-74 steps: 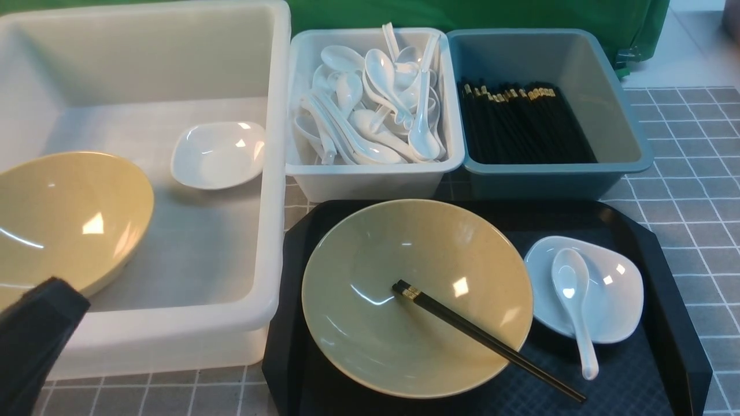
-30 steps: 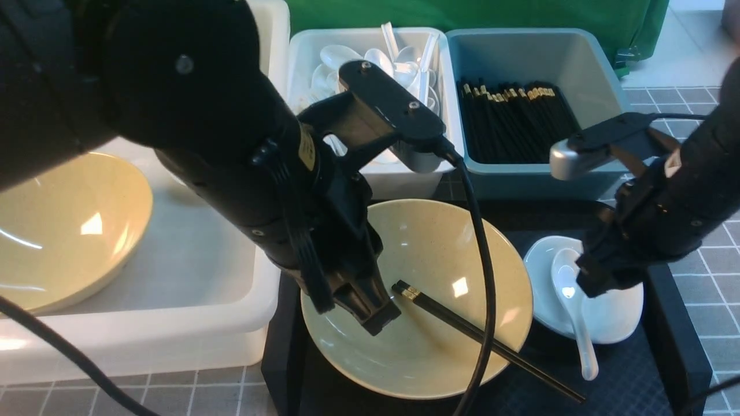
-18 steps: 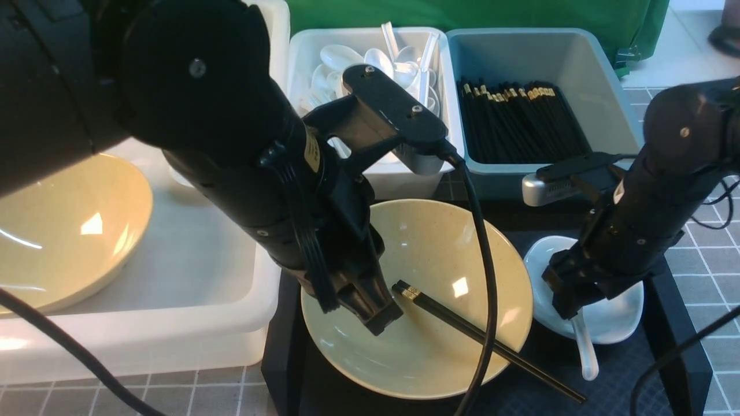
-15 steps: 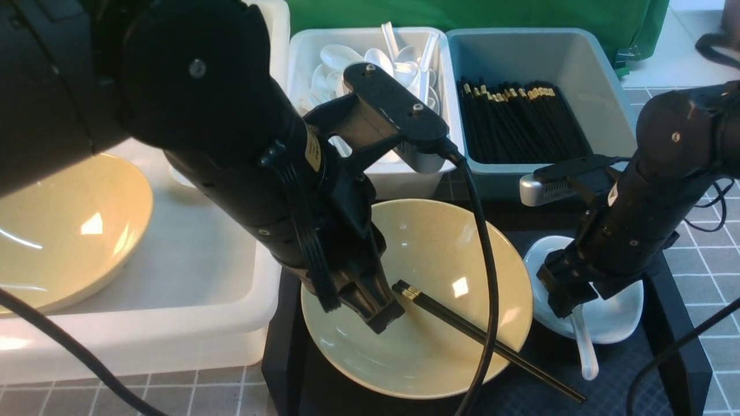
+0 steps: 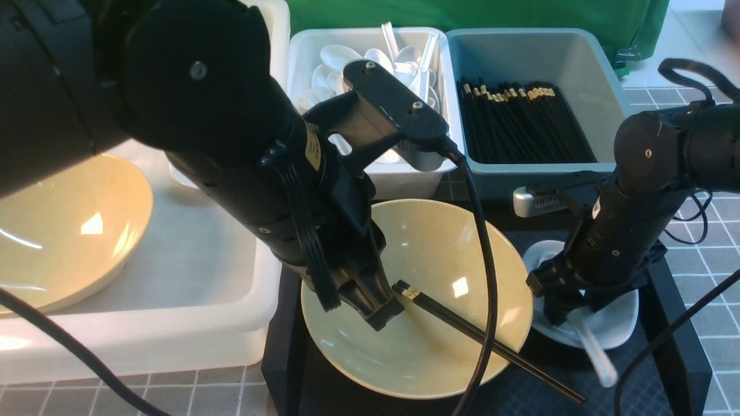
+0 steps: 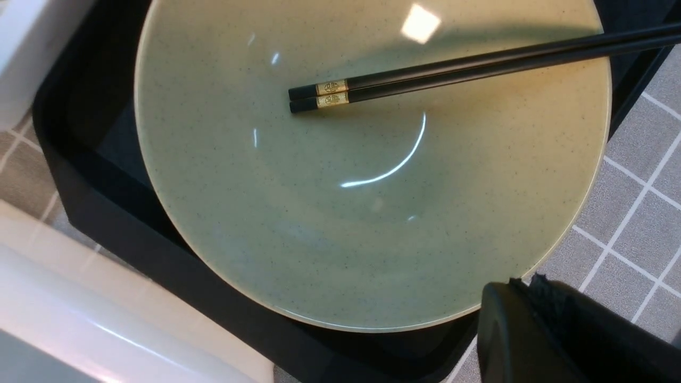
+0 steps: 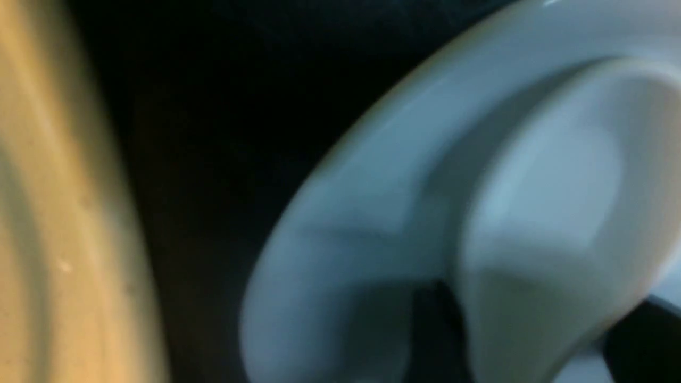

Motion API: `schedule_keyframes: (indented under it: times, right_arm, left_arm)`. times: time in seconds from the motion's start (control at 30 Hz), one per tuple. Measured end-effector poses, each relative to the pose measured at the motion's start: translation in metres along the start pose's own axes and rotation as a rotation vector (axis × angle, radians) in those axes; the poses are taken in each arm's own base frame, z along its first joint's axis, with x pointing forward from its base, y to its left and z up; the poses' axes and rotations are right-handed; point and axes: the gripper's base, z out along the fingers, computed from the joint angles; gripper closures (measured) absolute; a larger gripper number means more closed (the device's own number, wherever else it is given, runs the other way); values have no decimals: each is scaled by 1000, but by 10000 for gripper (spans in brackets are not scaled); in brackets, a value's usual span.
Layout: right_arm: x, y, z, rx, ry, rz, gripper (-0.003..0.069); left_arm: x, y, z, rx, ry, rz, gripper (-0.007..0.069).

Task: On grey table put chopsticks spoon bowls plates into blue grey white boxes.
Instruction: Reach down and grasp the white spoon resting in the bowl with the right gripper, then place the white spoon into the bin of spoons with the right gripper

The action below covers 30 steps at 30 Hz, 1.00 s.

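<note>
A wide beige bowl (image 5: pixel 428 254) (image 6: pixel 346 213) sits on the black tray with a pair of black chopsticks (image 5: pixel 462 326) (image 6: pixel 452 66) lying across it, gold bands inward. My left gripper (image 5: pixel 378 315) (image 6: pixel 524 282) hangs shut and empty over the bowl's left part, just beside the gold ends. To the right, a small white plate (image 5: pixel 618 315) (image 7: pixel 372 213) holds the white spoon (image 5: pixel 595 352) (image 7: pixel 532 213). My right gripper (image 5: pixel 555 312) (image 7: pixel 532 330) reaches down into the plate, a dark finger on each side of the spoon's scoop. The handle sticks out, blurred.
The large white box (image 5: pixel 173 323) on the left holds another beige bowl (image 5: pixel 63 225). Behind the black tray (image 5: pixel 289 358) stand the small white box (image 5: pixel 404 173), full of spoons, and the blue-grey box (image 5: pixel 549 179) with chopsticks. Gridded grey table (image 5: pixel 717 346) shows at the right.
My right arm has dropped into the plate and its jaws have opened wider round the spoon's scoop. The spoon's handle has swung toward the front right. The left arm has moved across and down.
</note>
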Motion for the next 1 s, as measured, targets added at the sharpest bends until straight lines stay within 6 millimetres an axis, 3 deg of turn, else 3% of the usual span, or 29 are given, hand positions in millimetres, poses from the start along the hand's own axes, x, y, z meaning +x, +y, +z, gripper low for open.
schedule_keyframes:
  times: [0.07, 0.23, 0.4, 0.53, 0.6, 0.73, 0.87, 0.93, 1.0]
  right_arm:
    - [0, 0, 0, 0, 4, -10, 341]
    - [-1, 0, -10, 9, 1, -43, 351]
    - [-6, 0, -54, 39, -99, -97, 351]
    - [-15, 3, -106, 48, -252, -142, 351]
    - [-29, 9, -140, 50, -369, -175, 351]
    - [-55, 22, -175, 35, -529, -208, 351]
    - [-89, 39, -191, -8, -663, -225, 351]
    - [-116, 52, -187, -48, -724, -232, 351]
    - [-127, 58, -184, -60, -747, -233, 351]
  left_arm:
    - [0, 0, 0, -3, 3, 2, 635]
    - [1, 6, 0, -65, 17, 23, 635]
    - [9, 32, -8, -190, 15, -90, 635]
    - [29, 58, -23, -242, -42, -218, 635]
    - [47, 71, -34, -243, -108, -311, 635]
    - [58, 78, -50, -227, -203, -386, 635]
    - [63, 76, -64, -229, -266, -392, 635]
    - [66, 72, -71, -228, -291, -379, 635]
    - [68, 70, -73, -231, -298, -376, 635]
